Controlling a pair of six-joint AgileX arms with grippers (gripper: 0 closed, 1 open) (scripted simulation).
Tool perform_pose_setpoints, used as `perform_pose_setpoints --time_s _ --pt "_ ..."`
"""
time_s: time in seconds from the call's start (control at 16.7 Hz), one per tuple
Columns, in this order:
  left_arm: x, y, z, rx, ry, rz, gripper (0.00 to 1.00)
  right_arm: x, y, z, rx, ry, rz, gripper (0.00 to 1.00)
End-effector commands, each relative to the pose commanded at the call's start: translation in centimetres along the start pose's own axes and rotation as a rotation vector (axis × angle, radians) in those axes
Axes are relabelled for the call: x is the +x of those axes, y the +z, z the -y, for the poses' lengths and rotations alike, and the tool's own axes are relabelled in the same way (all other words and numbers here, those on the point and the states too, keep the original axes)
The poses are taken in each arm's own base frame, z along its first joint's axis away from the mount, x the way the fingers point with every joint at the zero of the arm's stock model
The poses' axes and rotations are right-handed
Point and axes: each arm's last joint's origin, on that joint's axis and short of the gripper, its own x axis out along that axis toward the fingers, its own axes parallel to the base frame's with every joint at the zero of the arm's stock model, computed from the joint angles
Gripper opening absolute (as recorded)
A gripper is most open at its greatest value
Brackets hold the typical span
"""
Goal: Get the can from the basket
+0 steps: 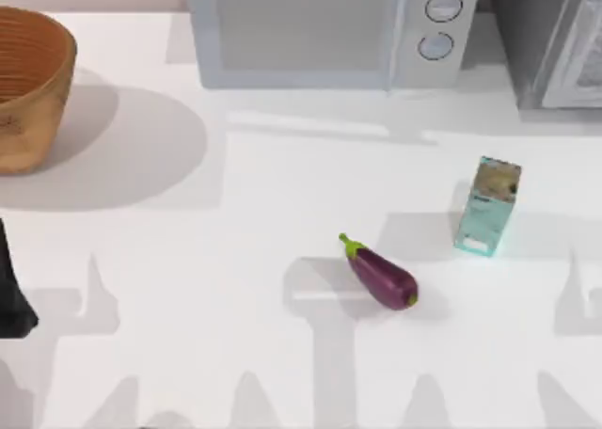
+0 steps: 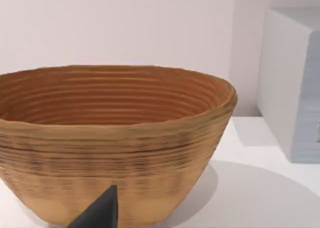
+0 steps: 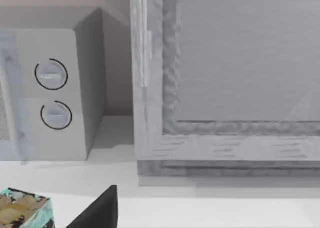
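Wicker basket (image 1: 28, 81) stands at the desk's (image 1: 235, 203) far left corner, just ahead of the left end effector (image 2: 97, 213), the nearer arm; finger state cannot be told. Deep walls hide any can inside. Right end effector (image 3: 97, 210) idles facing the grey cabinet right of the microwave (image 3: 60, 88).

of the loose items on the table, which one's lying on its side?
The glossy purple eggplant with a green stem, near the table's middle. The teal rectangular carton to its right stands upright, and the round orange-brown wicker basket sits upright at far left.

Wicker basket (image 1: 28, 81) upright, table's far left; can unseen.
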Motion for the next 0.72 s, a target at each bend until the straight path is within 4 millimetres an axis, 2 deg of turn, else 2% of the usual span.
perform_pose_setpoints --time_s 0.24,0.36,0.54,0.72 --pt "0.0 0.3 0.0 -0.002 -0.002 -0.029 1.0 0.0 0.0 0.0 0.0 0.0 0.0 1.0" --pt "0.1 1.3 0.0 -0.006 -0.006 -0.086 1.0 0.0 0.0 0.0 0.0 0.0 0.0 1.0" --pt "0.8 4.4 -0.1 -0.014 -0.011 -0.191 1.0 0.0 0.0 0.0 0.0 0.0 0.0 1.0" --pt "2.8 9.1 -0.2 -0.021 -0.013 -0.302 1.0 0.0 0.0 0.0 0.0 0.0 0.0 1.0"
